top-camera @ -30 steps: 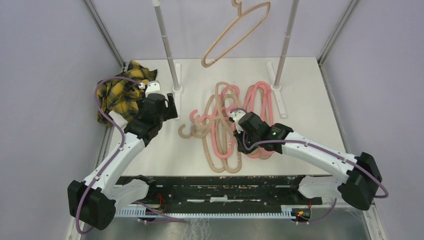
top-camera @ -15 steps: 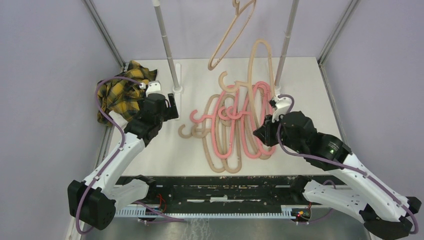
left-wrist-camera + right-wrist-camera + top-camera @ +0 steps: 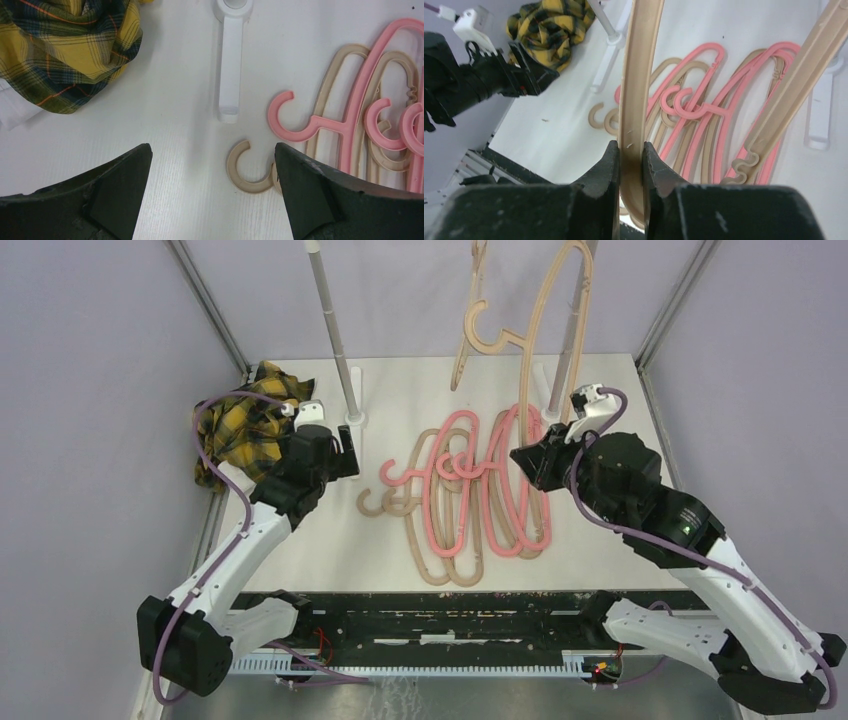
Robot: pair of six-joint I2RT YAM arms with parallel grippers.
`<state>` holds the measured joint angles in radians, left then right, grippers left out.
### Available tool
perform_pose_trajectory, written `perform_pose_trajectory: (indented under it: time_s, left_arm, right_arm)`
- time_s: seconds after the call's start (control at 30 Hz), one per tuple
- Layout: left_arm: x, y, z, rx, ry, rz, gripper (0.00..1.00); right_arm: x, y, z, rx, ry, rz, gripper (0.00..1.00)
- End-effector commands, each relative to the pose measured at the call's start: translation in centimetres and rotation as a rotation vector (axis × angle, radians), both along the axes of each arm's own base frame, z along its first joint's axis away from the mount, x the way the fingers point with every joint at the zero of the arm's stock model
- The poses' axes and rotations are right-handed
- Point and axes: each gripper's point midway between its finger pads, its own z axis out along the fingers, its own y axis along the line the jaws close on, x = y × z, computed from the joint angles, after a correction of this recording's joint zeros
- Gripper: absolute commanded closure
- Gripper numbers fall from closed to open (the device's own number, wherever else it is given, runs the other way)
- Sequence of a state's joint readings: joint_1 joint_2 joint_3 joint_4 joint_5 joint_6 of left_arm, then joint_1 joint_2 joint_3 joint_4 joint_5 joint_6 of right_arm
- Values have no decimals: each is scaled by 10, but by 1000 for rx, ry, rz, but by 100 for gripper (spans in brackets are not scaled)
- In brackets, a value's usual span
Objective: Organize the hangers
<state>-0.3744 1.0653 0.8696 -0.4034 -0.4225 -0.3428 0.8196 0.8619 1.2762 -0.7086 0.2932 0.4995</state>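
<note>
right wrist only: right gripper (image 3: 630,160) clenched on bar of beige hanger (image 3: 638,75) | top only: that hanger held above hanger pile (image 3: 470,502) on desk (image 3: 620,440) | left gripper (image 3: 211,150) released, left of pile

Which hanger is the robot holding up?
The beige hanger pinched by the fingers of the right gripper, up above the table. The pink and beige pile lies flat below.

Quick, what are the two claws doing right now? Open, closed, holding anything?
Left gripper: open, holding nothing.
Right gripper: closed on a beige hanger.
</note>
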Motion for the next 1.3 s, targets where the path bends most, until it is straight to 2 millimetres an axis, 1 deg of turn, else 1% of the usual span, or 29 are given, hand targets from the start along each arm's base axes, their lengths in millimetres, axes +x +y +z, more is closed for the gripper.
perform_pose_trajectory:
  time_s: [0.0,0.17,0.33,0.37,0.43,0.57,0.7,0.9,1.0,1.07,1.17,1.27]
  left_arm:
    - [16,-9,29,-79,-93,10,1]
    - [15,-6,32,-67,-100,16,1]
    - [14,-5,37,-63,-109,12,1]
    - [14,-5,38,-63,-112,13,1]
    - [13,-5,39,-62,-113,14,1]
    - [14,-5,40,-63,-116,14,1]
    - [15,-5,40,-61,-114,13,1]
    - [15,-4,43,-57,-119,15,1]
    - [15,-2,43,-47,-118,19,1]
    - [15,-1,43,-38,-115,22,1]
    - [16,0,44,-32,-114,27,1]
    - [17,0,42,-28,-110,28,1]
  right_arm:
    - [17,9,60,117,-125,-8,99]
    - [26,26,64,176,-92,27,99]
    - [38,36,65,277,-34,54,99]
    - [42,34,66,299,-29,52,99]
    - [47,34,71,347,-24,60,99]
    - [59,34,92,434,-45,78,99]
    - [74,40,109,496,-33,108,99]
    - [105,51,113,637,71,171,99]
    - [116,45,121,732,100,209,99]
    - [126,35,124,787,116,210,99]
    - [134,26,129,849,132,227,99]
    - [137,18,132,872,132,235,99]
